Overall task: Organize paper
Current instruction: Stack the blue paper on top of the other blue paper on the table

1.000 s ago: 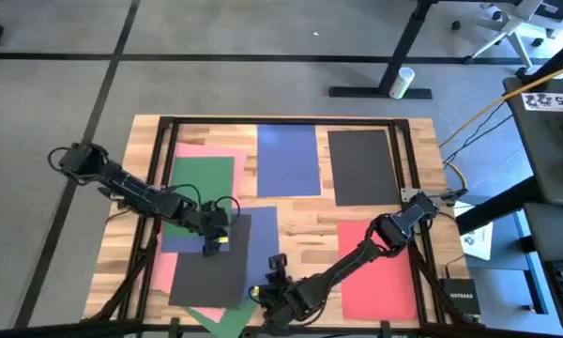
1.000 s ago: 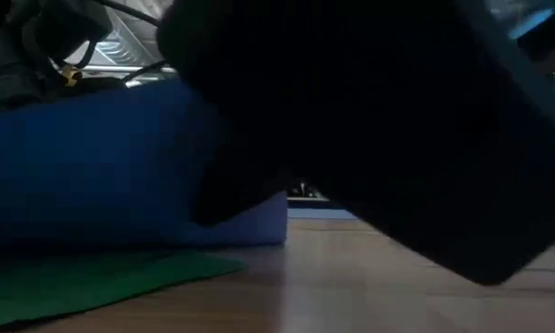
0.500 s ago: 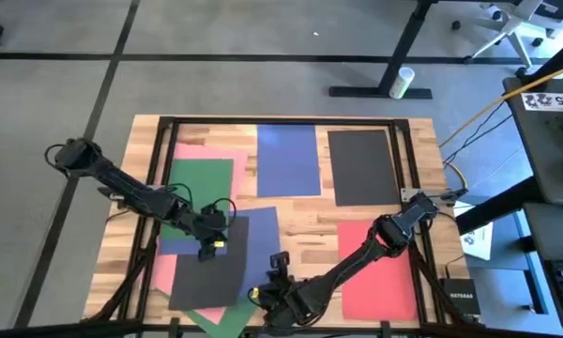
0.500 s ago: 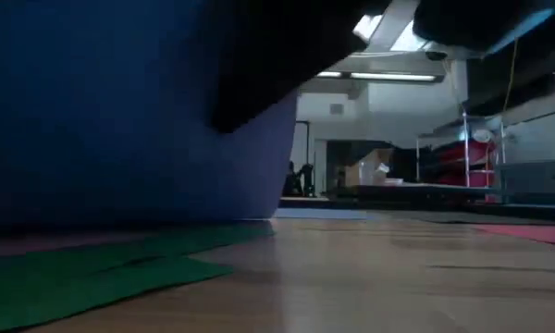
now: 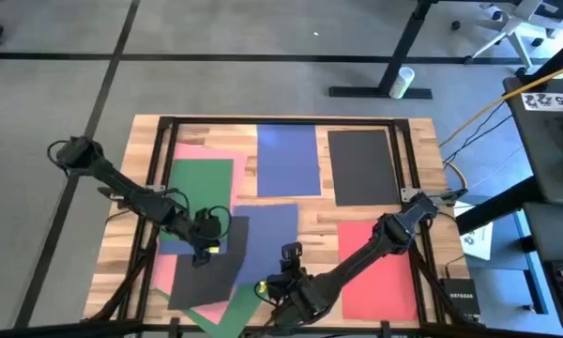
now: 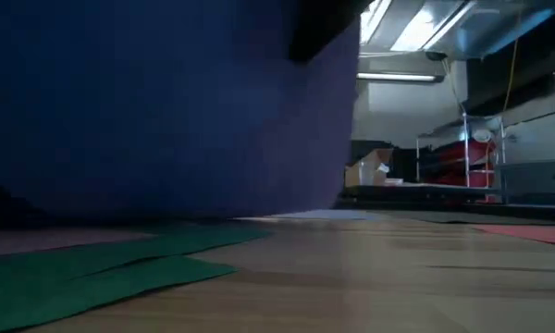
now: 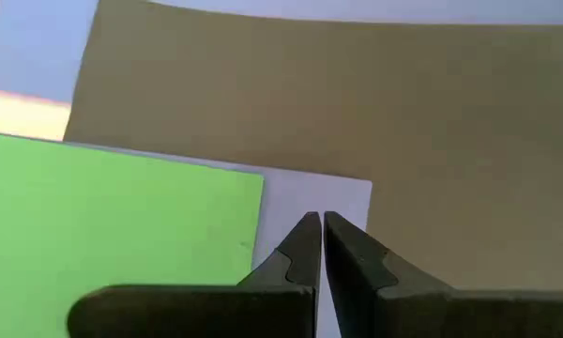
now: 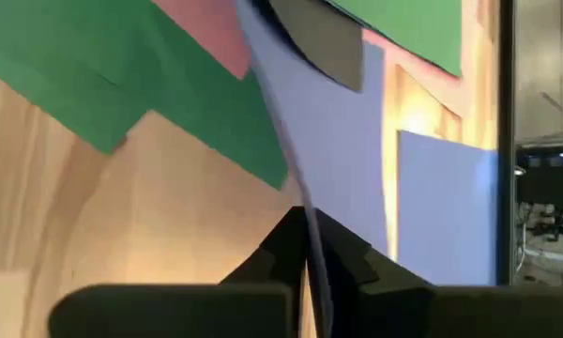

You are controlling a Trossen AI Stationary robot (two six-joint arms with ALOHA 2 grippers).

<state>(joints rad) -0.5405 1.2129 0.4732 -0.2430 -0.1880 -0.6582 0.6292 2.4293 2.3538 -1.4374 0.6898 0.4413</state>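
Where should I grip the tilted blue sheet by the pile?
Grip the blue sheet by its near edge, coming from the table's near side. It is thin, and that edge stands raised off the wood, where the right claw pinches it. Its far part rests under the black sheet.

**Sheet colours on the wooden table**

You see a light wood-grain table with a black frame. On it lie plain sheets: pink sheet, green sheet, blue sheet, black sheet, red sheet. Nearer the table's front edge, another blue sheet lies partly under a black one.
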